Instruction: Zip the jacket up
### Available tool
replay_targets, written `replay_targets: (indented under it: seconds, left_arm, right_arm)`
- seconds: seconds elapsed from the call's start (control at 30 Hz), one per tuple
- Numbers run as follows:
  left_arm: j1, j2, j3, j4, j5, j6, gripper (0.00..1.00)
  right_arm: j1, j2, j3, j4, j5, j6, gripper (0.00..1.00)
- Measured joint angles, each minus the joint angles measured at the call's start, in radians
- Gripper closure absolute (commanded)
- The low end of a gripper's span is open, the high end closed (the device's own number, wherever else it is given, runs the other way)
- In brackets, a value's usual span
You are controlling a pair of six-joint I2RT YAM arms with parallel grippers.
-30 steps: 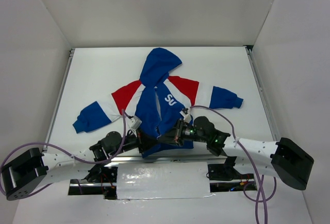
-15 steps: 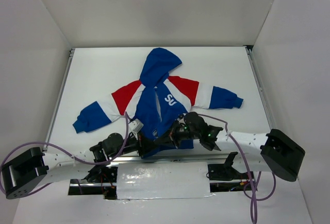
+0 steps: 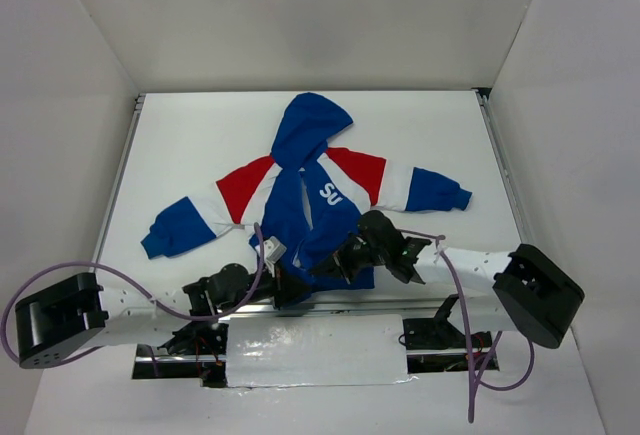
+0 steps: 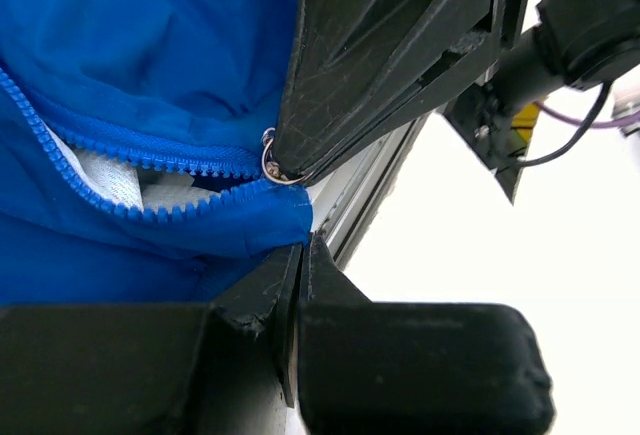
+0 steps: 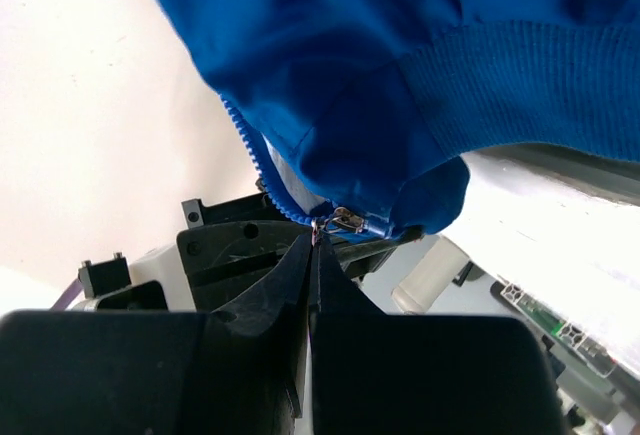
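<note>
The jacket (image 3: 312,181) lies spread on the white table, blue with red and white bands, its hood pointing away from me. Both grippers meet at its bottom hem. My left gripper (image 3: 286,281) is shut on the hem's blue corner (image 4: 285,223), just below the open zipper teeth (image 4: 150,160). My right gripper (image 3: 326,265) is shut on the zipper pull (image 5: 345,220), which sits at the lower end of the zipper. Its black fingers (image 4: 390,65) show in the left wrist view, pinching the pull's small ring (image 4: 275,168). White lining shows between the parted rows of teeth.
A metal rail (image 3: 330,307) runs along the table's near edge under the hem. A white taped plate (image 3: 315,350) lies between the arm bases. Purple cables (image 3: 455,285) loop off both arms. White walls stand on three sides.
The right arm has swung left and up the table while keeping its grip at the hem. The left arm has slid a little to the right. The jacket has barely shifted.
</note>
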Motion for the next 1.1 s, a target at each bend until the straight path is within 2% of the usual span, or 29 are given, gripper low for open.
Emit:
replay_targets:
  seconds: [0.63, 0.77, 0.97, 1.1]
  left_arm:
    - [-0.099, 0.192, 0.062, 0.092, -0.139, -0.003, 1.0]
    - [-0.108, 0.158, 0.063, 0.082, -0.178, -0.005, 1.0]
    - [-0.118, 0.003, 0.063, 0.02, -0.207, -0.005, 1.0]
    - [-0.121, -0.016, 0.063, -0.018, -0.212, -0.004, 1.0]
  right_arm:
    - [-0.001, 0.007, 0.015, 0.015, -0.018, 0.09, 1.0]
    - [0.0, -0.045, 0.011, 0.011, -0.005, 0.1, 1.0]
    - [0.001, -0.243, -0.045, -0.016, 0.086, 0.1, 1.0]
    - [0.001, -0.221, -0.04, -0.03, 0.119, 0.083, 1.0]
